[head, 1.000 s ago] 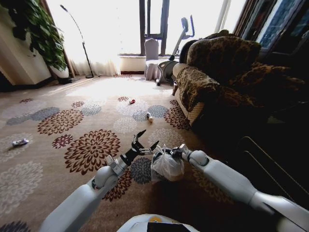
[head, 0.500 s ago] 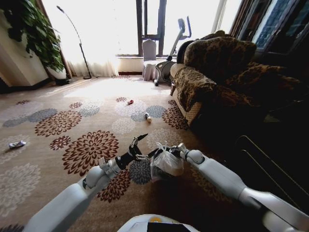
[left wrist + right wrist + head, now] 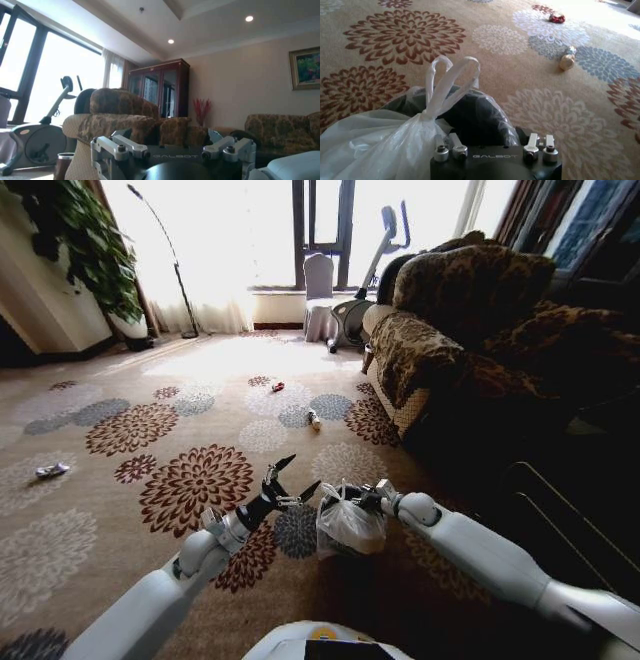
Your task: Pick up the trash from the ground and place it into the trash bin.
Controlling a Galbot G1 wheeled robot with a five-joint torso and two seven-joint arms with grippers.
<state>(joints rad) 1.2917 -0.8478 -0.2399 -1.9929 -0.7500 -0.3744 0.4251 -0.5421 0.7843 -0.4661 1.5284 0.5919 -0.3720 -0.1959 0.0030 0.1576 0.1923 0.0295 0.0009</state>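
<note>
Bin: we see the trash bin (image 3: 349,532) on the carpet (image 3: 120,480), just ahead.
Bottle (image 3: 314,420): farther ahead.
Sofa (image 3: 440,350): our right.
Scrap (image 3: 52,470): far left.

Floral carpet (image 3: 190,480) is being lit by bright windows (image 3: 240,230). A patterned sofa (image 3: 470,330) is being seen on the right, a plant (image 3: 85,245) on the left, a dark cabinet (image 3: 157,88) behind.

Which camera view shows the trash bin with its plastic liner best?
The right wrist view: the trash bin sits close below the right gripper, showing its dark inside and knotted liner handles. The head view shows it smaller, between both arms. The left wrist view faces the sofa instead.
</note>
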